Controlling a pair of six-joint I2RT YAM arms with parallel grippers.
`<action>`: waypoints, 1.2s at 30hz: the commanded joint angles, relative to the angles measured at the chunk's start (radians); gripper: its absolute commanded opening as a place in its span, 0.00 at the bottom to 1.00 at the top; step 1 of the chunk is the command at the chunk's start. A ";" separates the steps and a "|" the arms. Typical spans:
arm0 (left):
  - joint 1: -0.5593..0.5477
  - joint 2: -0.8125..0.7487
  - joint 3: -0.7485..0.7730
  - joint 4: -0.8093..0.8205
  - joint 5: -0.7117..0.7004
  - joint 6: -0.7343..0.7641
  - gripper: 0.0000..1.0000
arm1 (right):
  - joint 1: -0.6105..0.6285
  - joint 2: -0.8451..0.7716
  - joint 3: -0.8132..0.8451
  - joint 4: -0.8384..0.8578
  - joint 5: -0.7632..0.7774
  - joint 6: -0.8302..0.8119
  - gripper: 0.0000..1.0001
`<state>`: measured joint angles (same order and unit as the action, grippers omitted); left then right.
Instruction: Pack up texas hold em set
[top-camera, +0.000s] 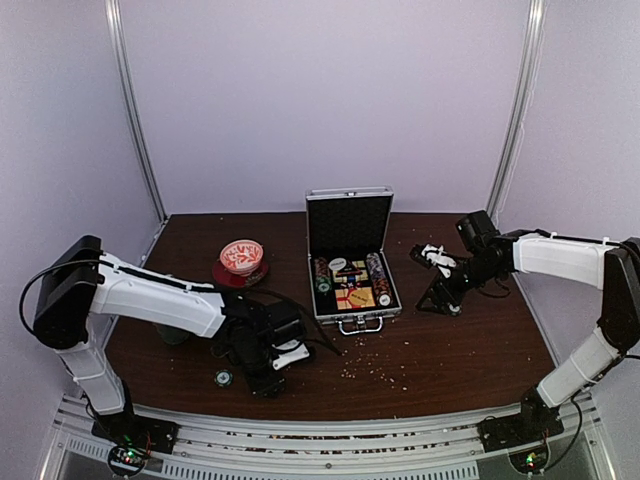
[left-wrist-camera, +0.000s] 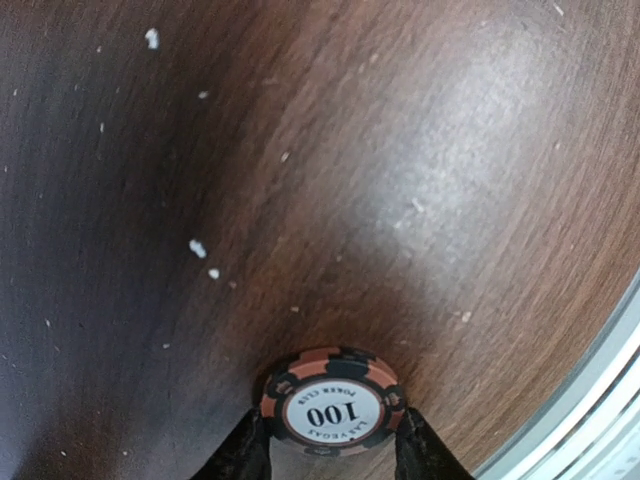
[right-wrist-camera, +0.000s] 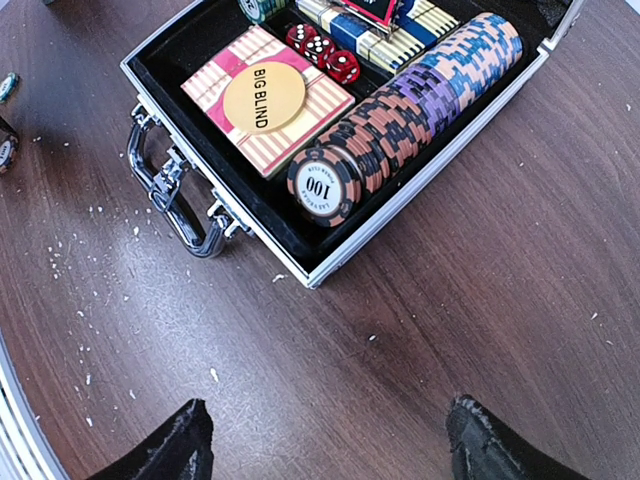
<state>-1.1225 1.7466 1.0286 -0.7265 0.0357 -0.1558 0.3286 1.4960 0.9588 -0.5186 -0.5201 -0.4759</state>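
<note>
Now the left gripper (left-wrist-camera: 332, 440) pinches an orange-and-black round chip (left-wrist-camera: 333, 413); right gripper (right-wrist-camera: 327, 408) hangs, jaws apart, near the open silver aluminium case (right-wrist-camera: 380, 225).

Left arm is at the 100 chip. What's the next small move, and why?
Probably finish closing the left gripper on the 100 chip before any lift. The chip sits between its fingertips, both right at its rim, but a firm pinch can't be confirmed from the wrist view. The case stands open, so the chip can go there once the grip is sure.
</note>
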 joint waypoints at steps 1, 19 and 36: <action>-0.026 0.048 0.036 0.035 -0.009 0.008 0.38 | -0.002 0.010 0.022 -0.008 -0.009 -0.012 0.81; -0.070 0.375 0.527 0.125 0.014 0.072 0.34 | -0.002 -0.003 0.021 -0.008 0.000 -0.006 0.81; -0.074 0.388 0.691 0.073 -0.010 0.146 0.55 | -0.004 -0.032 0.070 -0.077 -0.027 -0.032 0.81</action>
<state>-1.1931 2.2288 1.6981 -0.6273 0.0631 -0.0479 0.3286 1.4994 0.9741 -0.5522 -0.5205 -0.4881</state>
